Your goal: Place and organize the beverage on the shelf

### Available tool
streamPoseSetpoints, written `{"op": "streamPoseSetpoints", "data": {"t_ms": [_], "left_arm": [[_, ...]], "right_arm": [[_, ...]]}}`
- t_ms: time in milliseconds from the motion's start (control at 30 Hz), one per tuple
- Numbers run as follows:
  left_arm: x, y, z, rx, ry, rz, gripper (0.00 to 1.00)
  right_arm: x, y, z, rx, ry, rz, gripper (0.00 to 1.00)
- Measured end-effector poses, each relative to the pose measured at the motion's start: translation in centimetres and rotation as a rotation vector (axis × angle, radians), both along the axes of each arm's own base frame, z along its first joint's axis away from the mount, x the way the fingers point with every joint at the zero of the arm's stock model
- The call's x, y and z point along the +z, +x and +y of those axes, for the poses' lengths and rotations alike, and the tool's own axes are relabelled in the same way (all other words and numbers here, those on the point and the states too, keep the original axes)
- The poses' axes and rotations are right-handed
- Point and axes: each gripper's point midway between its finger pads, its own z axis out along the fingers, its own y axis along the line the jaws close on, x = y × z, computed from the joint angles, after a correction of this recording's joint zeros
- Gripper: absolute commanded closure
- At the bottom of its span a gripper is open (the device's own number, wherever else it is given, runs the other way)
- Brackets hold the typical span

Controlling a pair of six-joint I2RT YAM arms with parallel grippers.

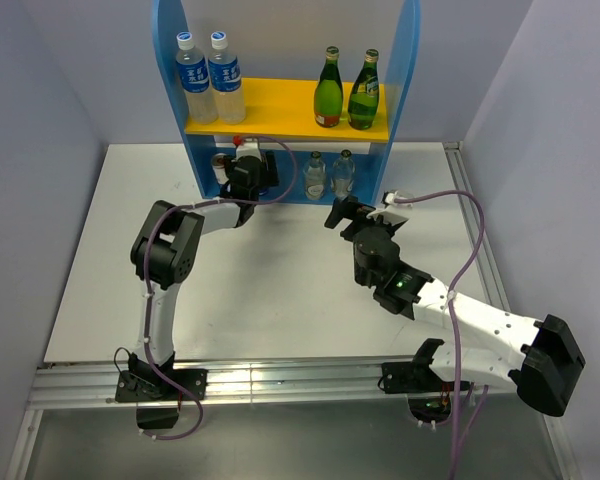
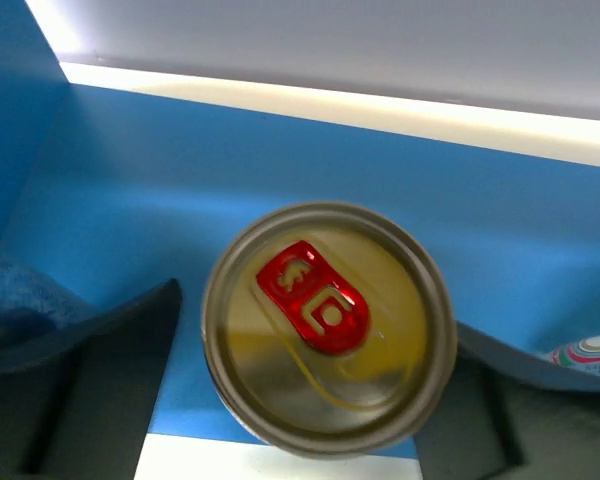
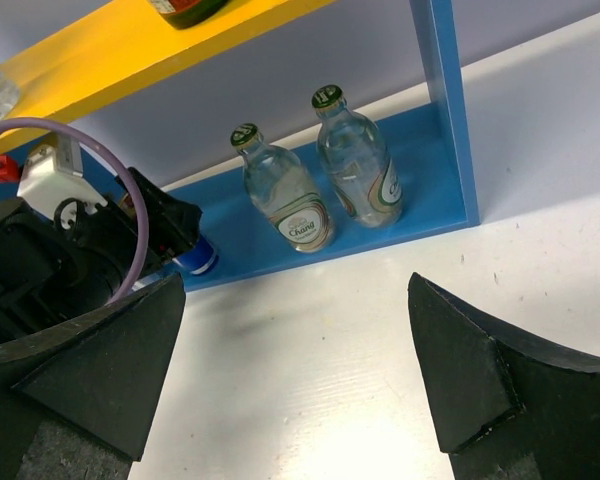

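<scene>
Reaching with the left gripper (image 1: 248, 166) into the lower compartment of the shelf (image 1: 167, 70), at its left end, under the yellow upper board (image 1: 280, 100). Looking down from the left wrist onto the round top of a slim can (image 2: 325, 325) with a red pull tab, standing upright on the blue bottom board, in front of the pale wall. Placing the two dark fingers (image 2: 100, 390) one at each side of this can, leaving a thin strip of blue between the left finger and the rim, and hiding the other finger's edge behind the rim. Not gripping the can, only standing around it. Seeing a second can (image 1: 220, 167) just beside this gripper, nearer to the left side panel.

Holding the right gripper (image 3: 298, 290) wide open and empty, well above the white table (image 1: 280, 300), in front of the right half of the shelf and apart from it. Facing two small clear bottles (image 3: 285, 195) (image 3: 360, 165), standing upright side by side at the right end of the bottom board.

Seeing on the yellow board two green glass bottles (image 1: 329, 90) (image 1: 364, 92), upright and next to each other at the right end, and two taller clear bottles (image 1: 193, 78) (image 1: 226, 78) with blue labels and white caps at the left end.
</scene>
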Motion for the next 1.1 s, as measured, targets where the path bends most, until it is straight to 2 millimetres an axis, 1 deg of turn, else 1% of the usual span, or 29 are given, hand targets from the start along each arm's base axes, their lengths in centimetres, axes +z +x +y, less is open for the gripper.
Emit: {"op": "streamPoseSetpoints", "data": {"t_ms": [67,333,433,533,733,833,933,1033,1100], "left_arm": [[-0.2,0.0,0.2,0.002,0.006,0.005,0.01],[-1.0,-0.2,0.7,-0.006,0.018,0.035,0.01],[-1.5,-0.8,0.6,-0.02,0.021,0.052,0.01],[-1.8,-1.8,0.5,-0.031,0.028,0.07,0.01],[-0.7,-3.9,-0.5,-0.061,0.029,0.068,0.01],[-0.1,-5.3,-0.8,-0.07,0.03,0.069,0.01],[0.4,-6.7,-0.6,-0.063,0.034,0.08,0.01],[1.0,-8.6,0.1,-0.044,0.04,0.11,0.01],[2.4,-10.2,0.7,-0.03,0.053,0.135,0.01]], "right_arm": [[-0.1,0.0,0.0,0.0,-0.002,0.003,0.01],[-0.2,0.0,0.0,-0.002,0.005,0.006,0.01],[-0.2,0.0,0.0,-0.003,0.011,0.006,0.0],[-0.3,0.0,0.0,-0.006,0.012,0.01,0.0],[-0.5,-0.1,-0.1,-0.007,0.012,0.017,0.0],[-0.7,-0.1,-0.1,-0.008,0.014,0.022,0.0],[-0.8,-0.1,-0.1,-0.008,0.009,0.029,0.0],[-0.8,-0.2,-0.2,-0.008,-0.008,0.046,0.0],[0.3,-0.2,-0.2,-0.01,-0.022,0.057,0.0]]}}
